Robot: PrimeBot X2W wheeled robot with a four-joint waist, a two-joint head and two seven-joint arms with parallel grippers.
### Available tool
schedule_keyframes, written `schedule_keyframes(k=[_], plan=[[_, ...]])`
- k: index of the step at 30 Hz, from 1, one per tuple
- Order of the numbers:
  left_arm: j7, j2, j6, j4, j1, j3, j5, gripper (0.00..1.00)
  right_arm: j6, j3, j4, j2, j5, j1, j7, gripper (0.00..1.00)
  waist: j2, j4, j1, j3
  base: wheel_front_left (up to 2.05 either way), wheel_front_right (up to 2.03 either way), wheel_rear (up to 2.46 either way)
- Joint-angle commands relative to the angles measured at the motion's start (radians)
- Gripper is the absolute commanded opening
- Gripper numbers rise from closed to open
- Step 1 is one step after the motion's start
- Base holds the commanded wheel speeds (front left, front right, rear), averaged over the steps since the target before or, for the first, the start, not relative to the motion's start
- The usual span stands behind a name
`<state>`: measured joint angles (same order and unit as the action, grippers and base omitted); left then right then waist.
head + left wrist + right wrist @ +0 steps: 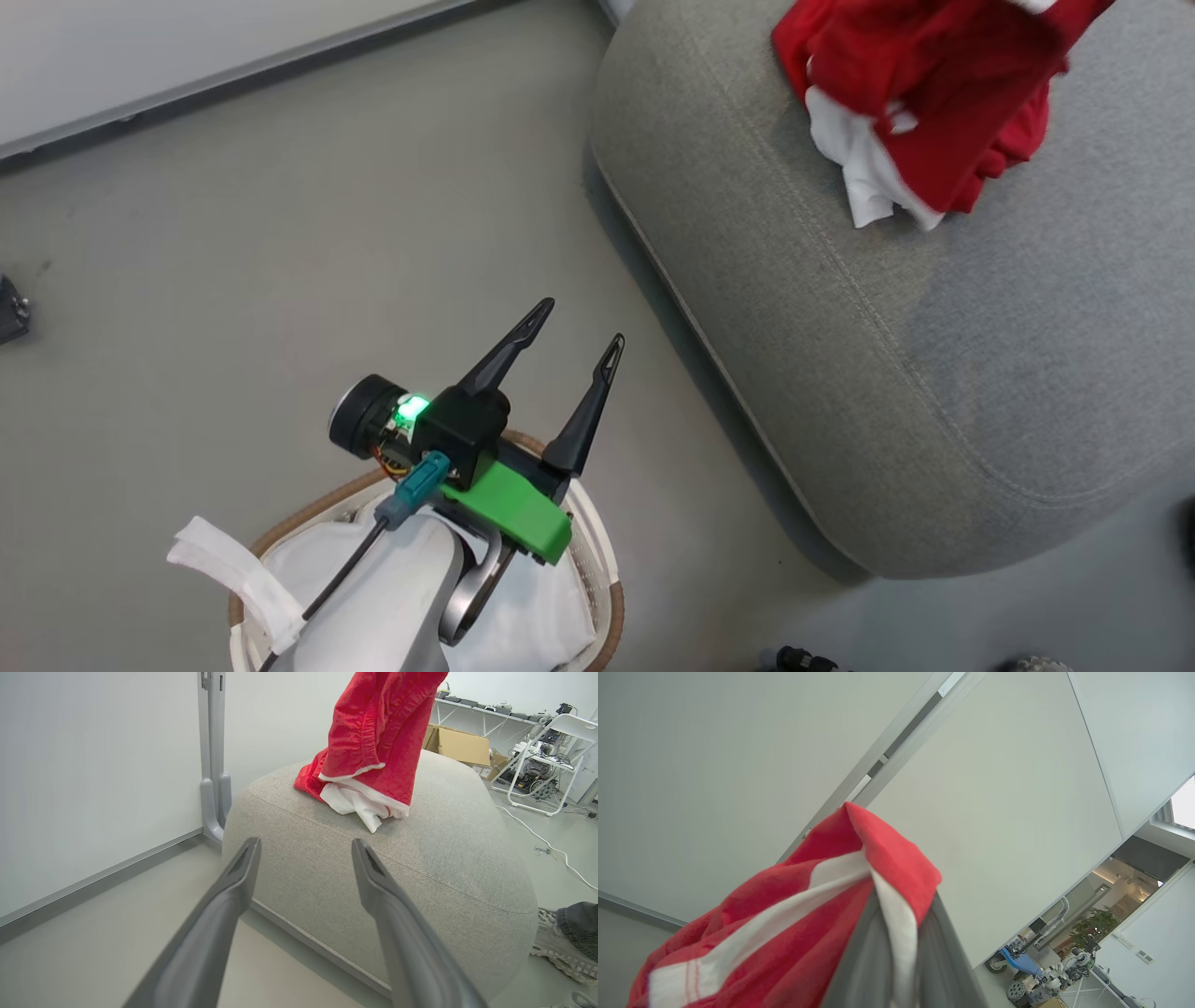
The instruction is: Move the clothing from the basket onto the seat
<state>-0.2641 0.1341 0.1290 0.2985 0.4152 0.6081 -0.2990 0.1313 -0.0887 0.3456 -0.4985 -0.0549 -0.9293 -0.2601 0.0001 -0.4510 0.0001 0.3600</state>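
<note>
The red clothing (924,93) with white trim hangs from above, and its lower end rests on the grey seat (887,373). In the right wrist view my right gripper (896,905) is shut on a fold of the clothing (784,924), which drapes over its fingertips. My left gripper (581,322) is open and holds nothing above the basket (308,509), whose white liner shows. In the left wrist view the left gripper (306,843) points at the seat (373,877), with the clothing (373,742) standing on the cushion beyond it.
A wall (93,788) with a grey post runs to the left of the seat. A person's shoe (560,947) is on the floor at the seat's right end. Behind it are a cardboard box (458,744), a white folding chair (551,760) and a floor cable (546,844).
</note>
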Motion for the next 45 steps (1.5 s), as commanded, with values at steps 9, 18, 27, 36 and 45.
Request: schedule_keyframes(k=[9, 18, 27, 36, 45], plan=[[0.000, 0.025, 0.003, 0.002, 0.053, -0.007, -0.007, 1.00, -0.001, 0.183, 0.168, -0.086, -0.114, -0.113, 0.090, 0.00, -0.0001, 0.161, -0.0001, 0.145, 0.00, 0.00, 0.00], [0.000, 0.038, 0.003, -0.007, 0.100, 0.005, -0.002, 1.00, -0.001, 0.410, 0.327, 0.009, -0.232, 0.028, 0.083, 0.00, -0.0001, 0.232, -0.0001, 0.241, 0.00, 0.00, 0.00], [0.000, 0.055, 0.003, -0.004, 0.105, -0.004, -0.003, 1.00, -0.001, 0.654, 0.432, 0.132, -0.341, 0.128, 0.041, 0.00, -0.0001, 0.242, -0.0001, 0.265, 0.00, 0.00, 0.00], [0.000, 0.039, 0.003, 0.009, 0.060, -0.021, -0.012, 1.00, -0.001, 0.749, 0.400, 0.207, -0.365, 0.178, -0.005, 1.00, -0.0001, 0.206, -0.0001, 0.158, 0.00, 0.00, 0.00], [0.000, 0.016, 0.003, 0.020, -0.012, -0.055, -0.017, 1.00, -0.001, 0.588, 0.135, 0.264, -0.192, 0.337, -0.006, 1.00, -0.0001, 0.184, -0.0001, 0.007, 0.00, 0.00, 0.00]])
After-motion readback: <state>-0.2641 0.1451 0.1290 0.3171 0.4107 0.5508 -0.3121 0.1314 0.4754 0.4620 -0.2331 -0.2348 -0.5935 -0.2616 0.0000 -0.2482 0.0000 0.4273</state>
